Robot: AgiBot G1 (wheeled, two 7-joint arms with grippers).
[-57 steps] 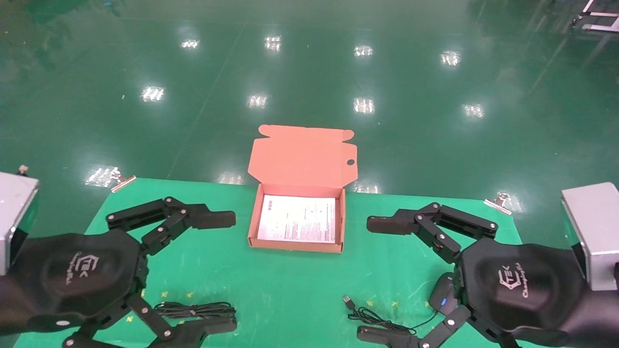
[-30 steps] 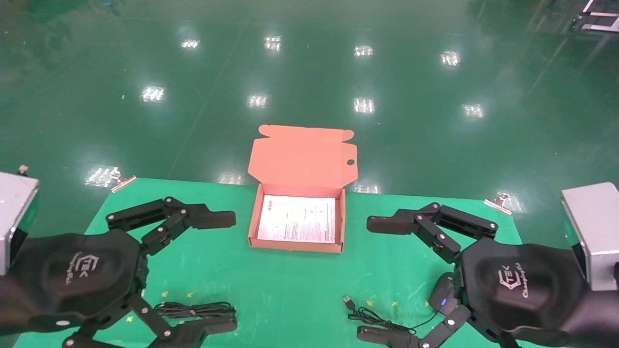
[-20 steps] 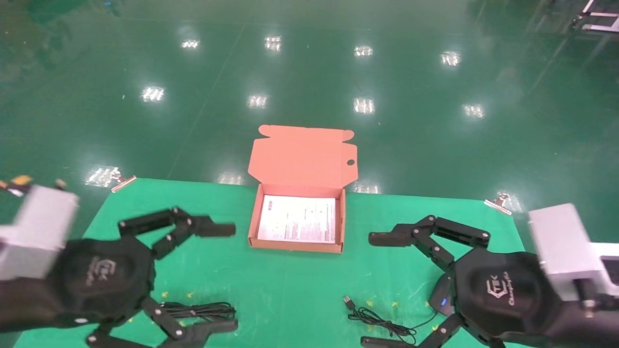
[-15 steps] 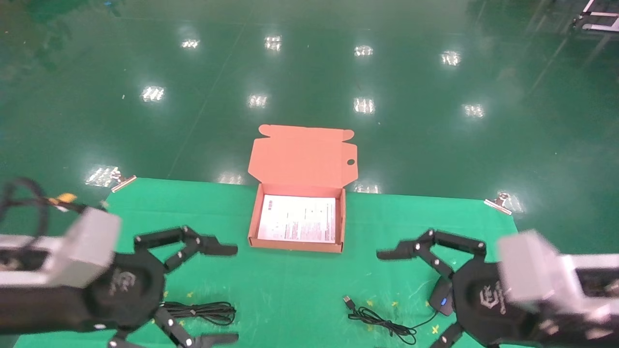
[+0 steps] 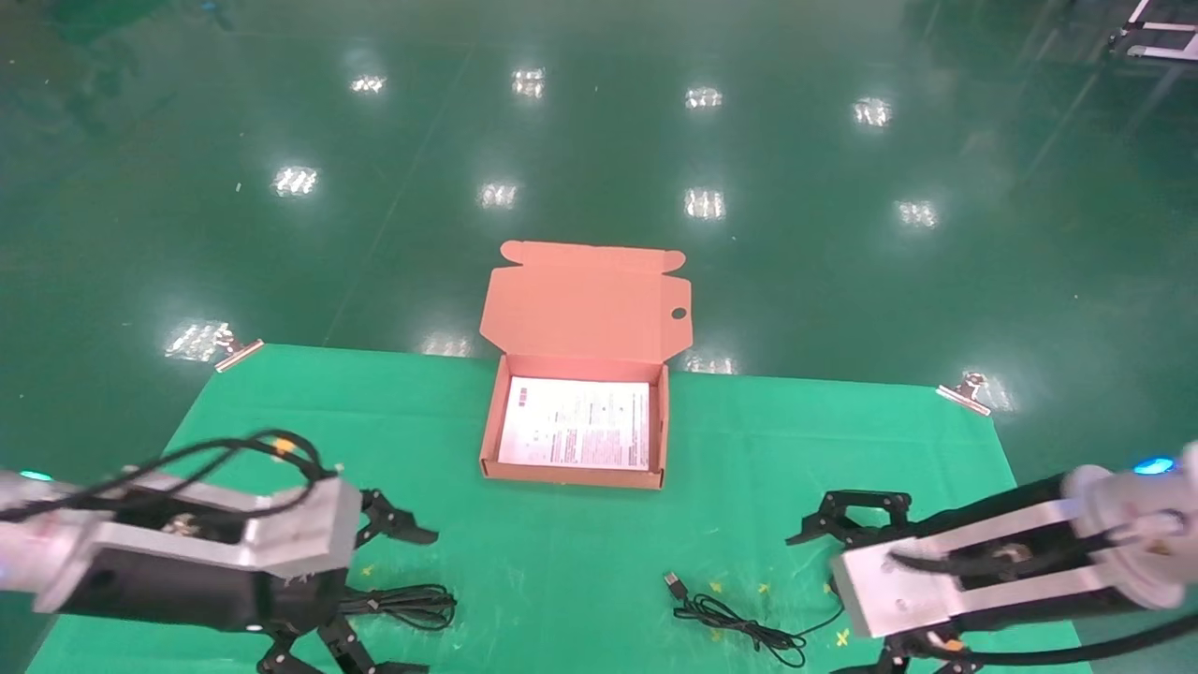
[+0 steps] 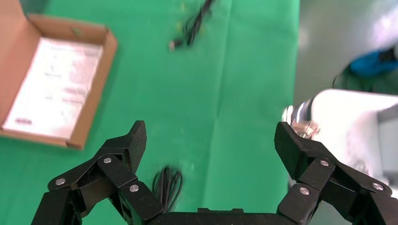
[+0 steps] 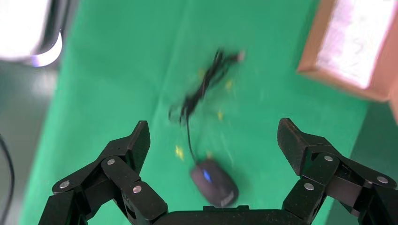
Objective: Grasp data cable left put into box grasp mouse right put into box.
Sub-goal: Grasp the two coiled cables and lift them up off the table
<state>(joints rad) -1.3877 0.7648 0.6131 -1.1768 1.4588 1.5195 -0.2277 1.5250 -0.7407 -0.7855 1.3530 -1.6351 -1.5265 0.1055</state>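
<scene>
Both arms just swung low: left gripper point(image 6: 206, 140), fingers spread wide, over the data cable point(image 5: 398, 604) at lower left; right gripper point(image 7: 213, 140), equally wide, above the mouse point(image 7: 214, 183). The box point(image 5: 573, 477) at centre sits open, nothing grabbed yet.

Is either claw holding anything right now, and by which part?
No. The left claw is open above the data cable; the right claw is open above the mouse.

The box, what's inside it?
Inside the open box lies only a white printed sheet, flat on the bottom. Whatever is under that sheet is covered. The data cable and mouse are outside.
</scene>
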